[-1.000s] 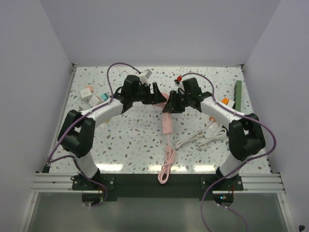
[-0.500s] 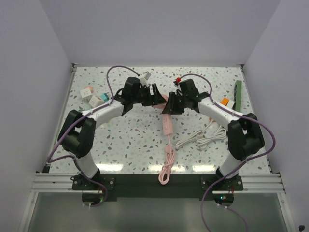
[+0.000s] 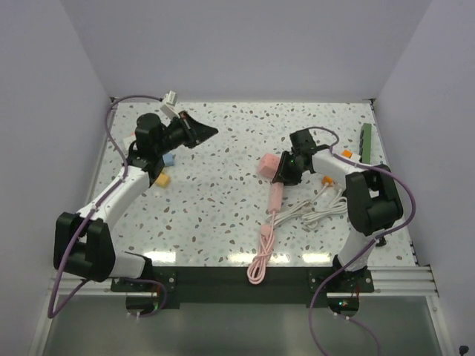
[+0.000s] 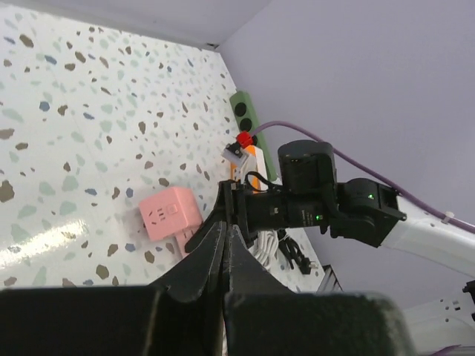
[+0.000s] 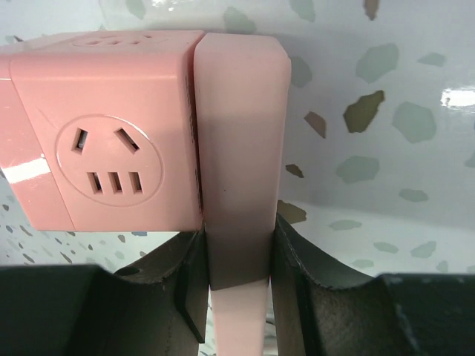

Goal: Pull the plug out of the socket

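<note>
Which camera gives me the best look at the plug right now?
Right wrist: the plug fills the frame, clamped in the right gripper, flat against the cube's side. Top view shows it small, below the gripper. Left wrist shows the cube; the plug is mostly hidden behind the left fingers.

Both arms are built alike. On the left arm (image 3: 119, 190) and the right arm (image 3: 333, 165) we note glossy white tubular links set between bulky black joint housings. A purple cable (image 3: 108, 127) trails loose along each arm, and a small white connector (image 3: 171, 97) sits at the left wrist. The left end effector (image 3: 210, 131) is matte black and wedge-shaped. The right end effector (image 5: 237, 256) has thick black fingers (image 5: 185, 289) with rounded edges. We see tiny green lamps (image 4: 319, 217) on the right arm's housing. Black plates (image 3: 159, 282) carry the bases.
</note>
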